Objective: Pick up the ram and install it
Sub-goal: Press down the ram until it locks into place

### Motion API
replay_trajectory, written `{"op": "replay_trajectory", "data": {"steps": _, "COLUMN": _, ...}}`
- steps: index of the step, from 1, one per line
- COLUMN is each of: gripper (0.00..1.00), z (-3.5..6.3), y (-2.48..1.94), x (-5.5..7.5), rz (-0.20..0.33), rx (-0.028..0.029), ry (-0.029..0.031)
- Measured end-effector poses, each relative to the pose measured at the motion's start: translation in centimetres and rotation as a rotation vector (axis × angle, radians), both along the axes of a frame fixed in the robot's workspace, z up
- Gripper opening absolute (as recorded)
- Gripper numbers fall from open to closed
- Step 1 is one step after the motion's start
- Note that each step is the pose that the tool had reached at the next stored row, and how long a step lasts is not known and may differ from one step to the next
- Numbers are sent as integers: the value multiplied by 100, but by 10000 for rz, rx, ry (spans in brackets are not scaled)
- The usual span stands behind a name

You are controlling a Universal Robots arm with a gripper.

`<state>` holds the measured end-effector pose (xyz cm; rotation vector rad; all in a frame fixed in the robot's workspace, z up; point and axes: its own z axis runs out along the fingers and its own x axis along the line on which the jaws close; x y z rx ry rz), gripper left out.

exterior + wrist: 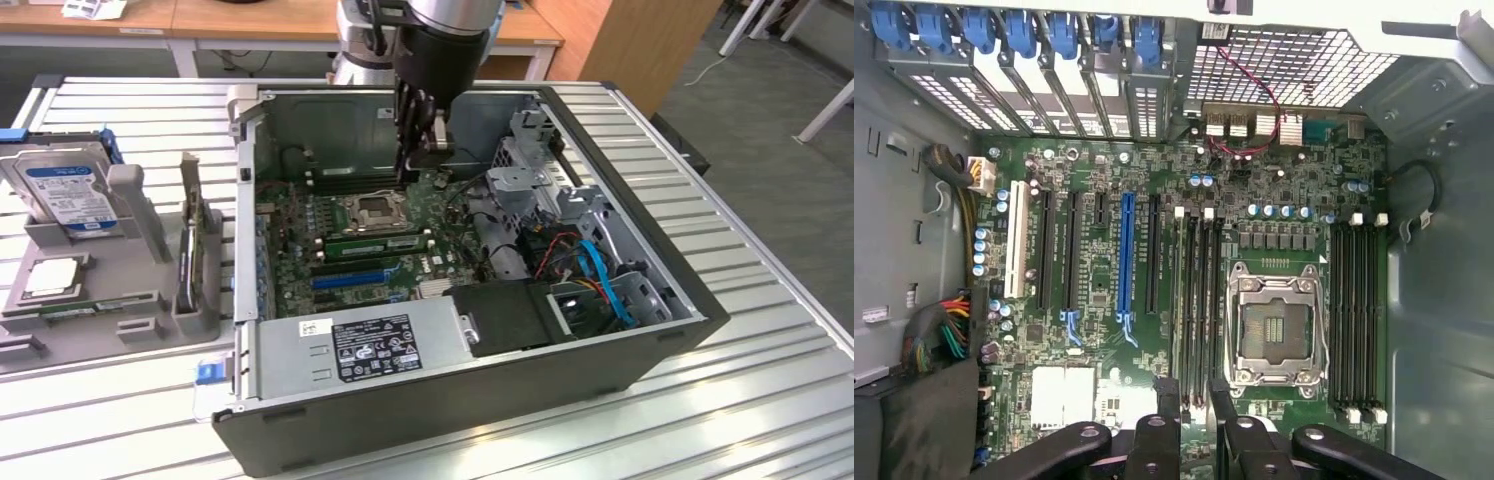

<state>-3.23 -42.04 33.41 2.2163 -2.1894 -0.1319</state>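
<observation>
The ram (380, 240) is a long green stick with black chips, standing on edge in a motherboard slot just beside the empty processor socket (371, 208). In the wrist view the ram (1180, 300) appears as a thin greenish edge in the slot row next to the socket (1276, 325). My gripper (424, 162) hangs inside the case above the end of the ram slots, beside the socket. Its two dark fingers (1167, 405) stand apart, open, and between them only the slots below show; nothing is held. The gripper (1194, 408) is clear of the ram.
The open computer case (667, 300) has tall walls around the board, a power supply (367, 345) at the front and drive cage and cables (587, 270) on the exterior view's right. A grey parts tray (94, 330) on the exterior view's left holds a hard drive (67, 190) and a processor (54, 275).
</observation>
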Motion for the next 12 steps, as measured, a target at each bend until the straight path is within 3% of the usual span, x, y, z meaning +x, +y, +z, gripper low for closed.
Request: {"op": "replay_trajectory", "data": {"steps": 12, "gripper": 25, "z": 0, "y": 0, "x": 0, "rz": 0, "rx": -1, "ry": 0}}
